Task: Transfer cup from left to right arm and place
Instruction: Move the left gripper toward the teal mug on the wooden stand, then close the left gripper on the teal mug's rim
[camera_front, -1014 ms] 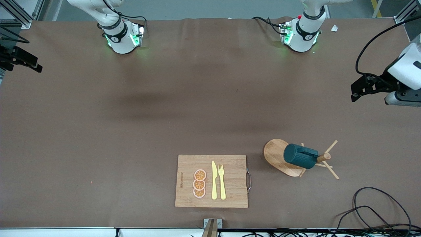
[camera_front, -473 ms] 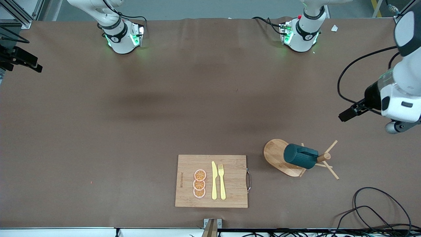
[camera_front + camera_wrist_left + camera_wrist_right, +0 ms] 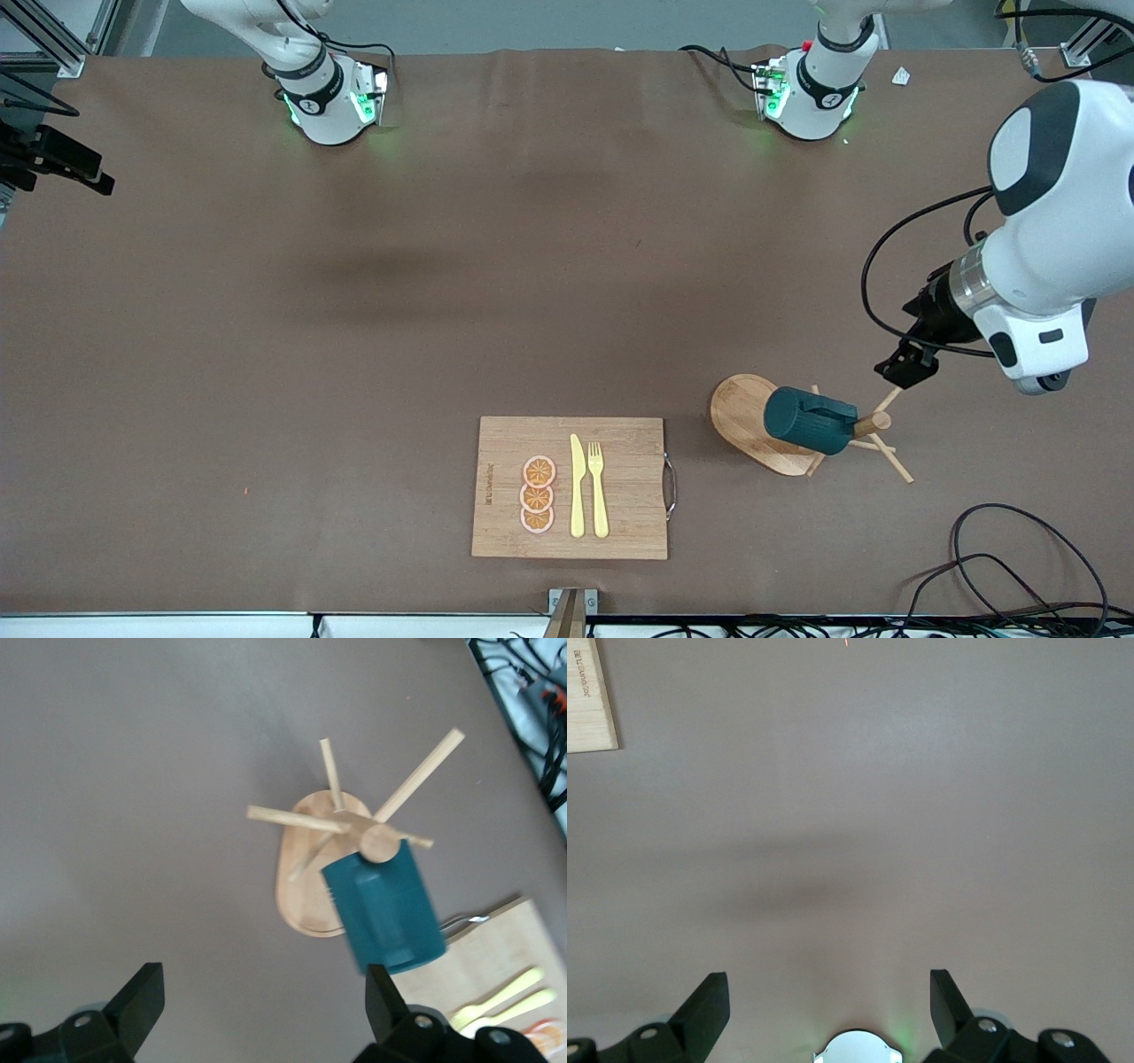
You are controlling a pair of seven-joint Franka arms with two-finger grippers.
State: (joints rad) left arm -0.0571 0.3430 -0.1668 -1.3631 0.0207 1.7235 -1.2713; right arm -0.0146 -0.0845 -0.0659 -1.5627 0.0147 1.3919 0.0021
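The cup (image 3: pixel 806 421), a dark teal mug, hangs tilted on a peg of a wooden rack (image 3: pixel 740 416) with an oval base and several thin pegs. It sits near the front camera, toward the left arm's end of the table. My left gripper (image 3: pixel 904 365) hovers over the table just beside the rack's pegs, open and holding nothing. The left wrist view shows the cup (image 3: pixel 385 908) and the rack (image 3: pixel 301 877) ahead of the open left gripper (image 3: pixel 263 970). In the right wrist view my right gripper (image 3: pixel 826 979) is open and empty, high over bare table.
A wooden cutting board (image 3: pixel 571 487) with orange slices, a yellow knife and a yellow fork lies near the front edge, beside the rack. Its corner (image 3: pixel 589 700) shows in the right wrist view. Black cables (image 3: pixel 1019 558) loop at the table's front corner by the left arm.
The left arm has swung in from the table's end and come down toward the rack. The cup, the rack and the right arm have not moved.
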